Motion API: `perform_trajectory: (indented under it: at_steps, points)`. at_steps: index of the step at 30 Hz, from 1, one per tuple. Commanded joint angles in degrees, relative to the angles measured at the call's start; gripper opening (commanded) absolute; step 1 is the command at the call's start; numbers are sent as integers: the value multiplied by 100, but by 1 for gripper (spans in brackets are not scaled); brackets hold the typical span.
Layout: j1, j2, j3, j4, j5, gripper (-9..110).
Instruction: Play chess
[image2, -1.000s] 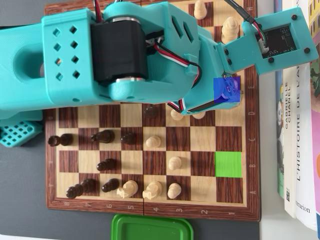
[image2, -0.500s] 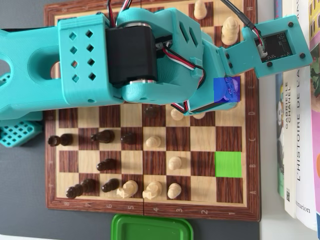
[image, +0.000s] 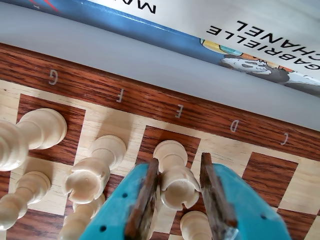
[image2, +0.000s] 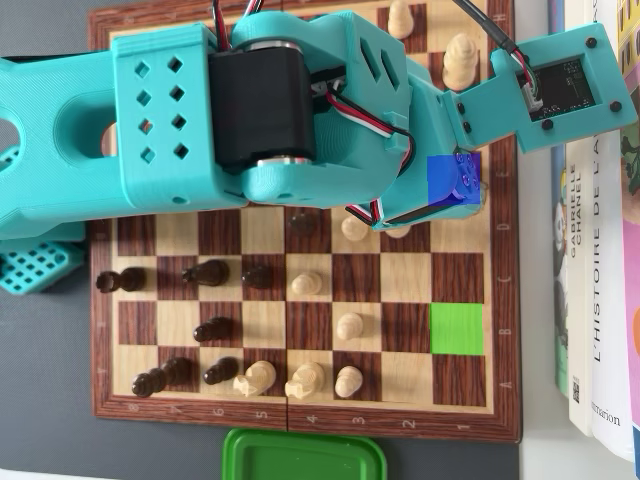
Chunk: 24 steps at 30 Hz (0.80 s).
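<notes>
In the wrist view a white rook (image: 176, 186) stands upright on a dark square of the wooden chessboard (image: 150, 102), near the edge letter E. My teal gripper (image: 179, 161) is open, one finger on each side of the rook's top and only slivers of gap to it. Seen from overhead, the teal arm (image2: 280, 110) covers the upper board and hides the fingers. A blue-tinted square (image2: 453, 180) lies at the arm's tip, and a green-tinted square (image2: 456, 329) lies lower right.
More white pieces (image: 92, 172) crowd the rook's left, and a pawn (image: 194, 225) stands just below it. Black pieces (image2: 205, 271) and white pieces (image2: 349, 326) fill the lower board. Books (image2: 600, 300) lie along the right edge and a green lid (image2: 303, 455) below.
In the overhead view the arm has barely moved over the board; the pieces have not moved.
</notes>
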Motion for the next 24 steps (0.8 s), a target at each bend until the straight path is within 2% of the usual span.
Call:
perform_trajectory:
  at_steps: [1, 8, 13, 24]
  points:
    - [18, 70, -237, 9, -18, 13]
    - [26, 70, -237, 9, -26, 12]
    - [26, 70, -237, 9, -26, 5]
    - [0, 149, -272, 9, -35, 5]
